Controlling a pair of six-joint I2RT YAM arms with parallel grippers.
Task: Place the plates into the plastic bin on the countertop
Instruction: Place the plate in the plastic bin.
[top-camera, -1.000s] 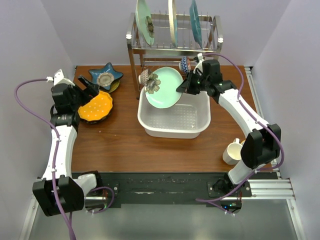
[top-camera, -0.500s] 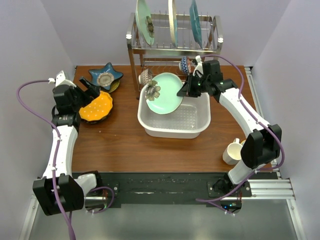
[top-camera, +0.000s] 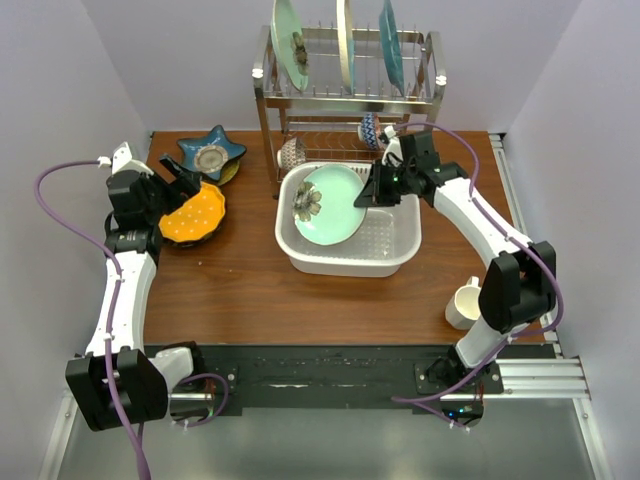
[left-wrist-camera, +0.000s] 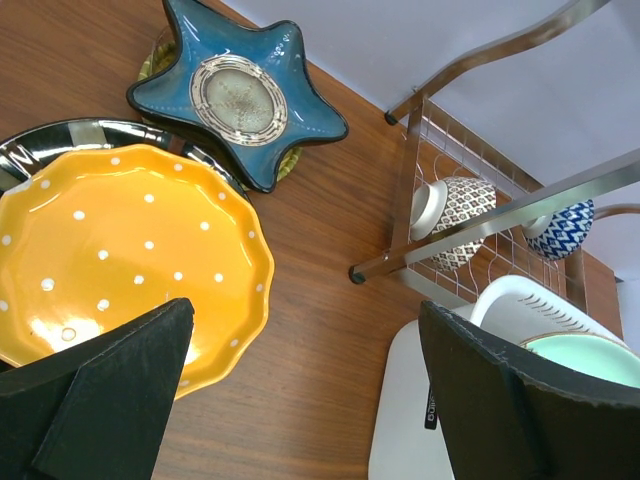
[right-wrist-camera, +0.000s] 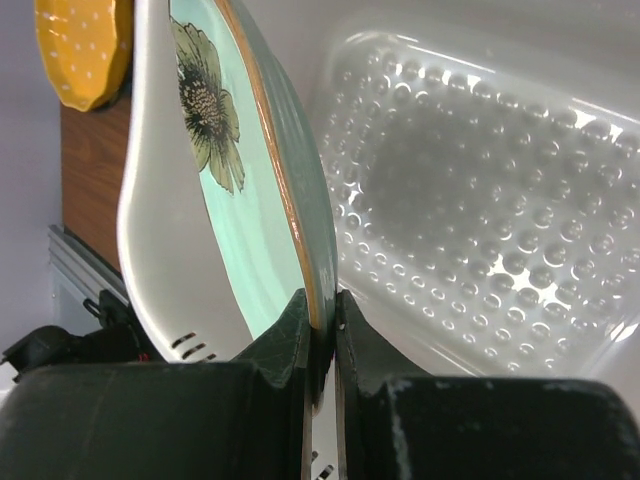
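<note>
My right gripper (top-camera: 368, 194) is shut on the rim of the pale green plate (top-camera: 330, 205) with a flower print and holds it tilted inside the white plastic bin (top-camera: 395, 255). In the right wrist view the fingers (right-wrist-camera: 290, 335) pinch the plate's edge (right-wrist-camera: 285, 170) above the bin's bumpy base (right-wrist-camera: 480, 240). My left gripper (top-camera: 185, 178) is open and empty over the orange dotted plate (top-camera: 192, 214), which shows large in the left wrist view (left-wrist-camera: 110, 260). The blue star-shaped plate (top-camera: 211, 152) lies behind it on the countertop (top-camera: 230, 290).
A steel wire rack (top-camera: 350, 95) stands behind the bin with three big teal and cream plates (top-camera: 287, 40) on top and patterned bowls (left-wrist-camera: 452, 210) below. A dark striped plate (left-wrist-camera: 60, 140) lies under the orange one. A cream mug (top-camera: 465, 303) stands at the right front.
My right gripper has lowered the pale green plate down into the bin, and the plate now lies flatter. The left arm has barely moved.
</note>
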